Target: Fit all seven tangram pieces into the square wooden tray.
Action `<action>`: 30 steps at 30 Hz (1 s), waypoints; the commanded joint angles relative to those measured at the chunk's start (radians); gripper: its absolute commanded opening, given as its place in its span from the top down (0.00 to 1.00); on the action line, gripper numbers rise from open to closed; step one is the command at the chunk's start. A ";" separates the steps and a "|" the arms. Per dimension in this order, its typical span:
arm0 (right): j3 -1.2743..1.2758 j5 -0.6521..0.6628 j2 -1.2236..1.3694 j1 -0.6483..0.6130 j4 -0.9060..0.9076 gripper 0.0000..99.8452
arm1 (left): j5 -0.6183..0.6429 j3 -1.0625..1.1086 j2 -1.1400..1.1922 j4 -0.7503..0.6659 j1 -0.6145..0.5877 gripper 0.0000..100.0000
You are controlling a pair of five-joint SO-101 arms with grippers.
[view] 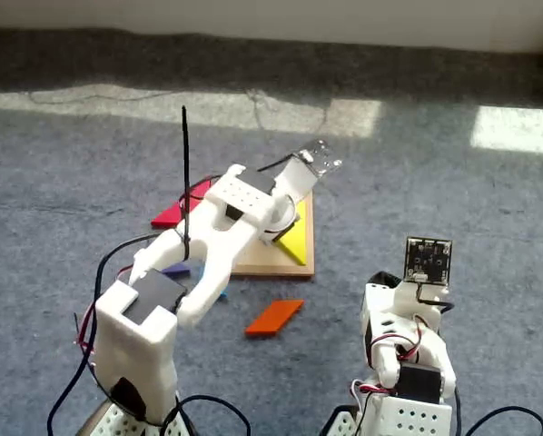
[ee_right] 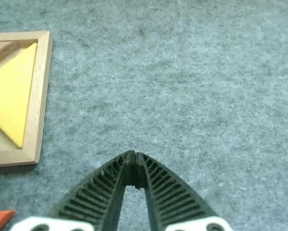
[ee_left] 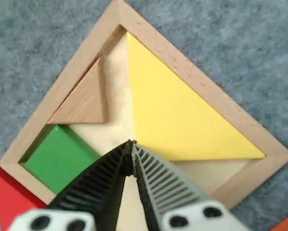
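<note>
Left end effector [ee_left: 130, 145] closed over tray [ee_left: 202, 87]; green piece [ee_left: 57, 159] inside; orange piece [view: 274, 317] outside

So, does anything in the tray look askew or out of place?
Nothing stands out. The yellow triangle, wooden triangle and green piece lie flat inside the tray; the orange piece lies outside on the carpet.

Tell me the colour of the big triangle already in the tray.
Yellow; the big triangle shows best in the left wrist view.
</note>
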 commanded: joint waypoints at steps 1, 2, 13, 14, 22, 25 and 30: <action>0.145 0.009 0.010 0.010 0.004 0.99 | -0.003 -0.064 -0.016 0.009 0.047 0.99; 0.145 0.009 0.010 0.010 0.004 0.99 | -0.003 -0.077 -0.018 0.011 0.047 0.99; 0.145 0.009 0.008 0.010 0.004 0.99 | 0.072 -0.105 -0.179 0.143 -0.110 0.99; 0.145 0.009 0.008 0.010 0.004 0.99 | 0.072 -0.105 -0.182 0.146 -0.139 0.99; 0.145 0.009 0.008 0.010 0.005 0.99 | 0.068 -0.091 -0.120 0.106 -0.295 0.99; 0.145 0.009 0.008 0.010 0.005 0.99 | 0.068 -0.090 -0.061 0.061 -0.308 0.99; 0.145 0.009 0.008 0.010 0.005 0.99 | 0.066 -0.096 -0.002 0.054 -0.282 0.99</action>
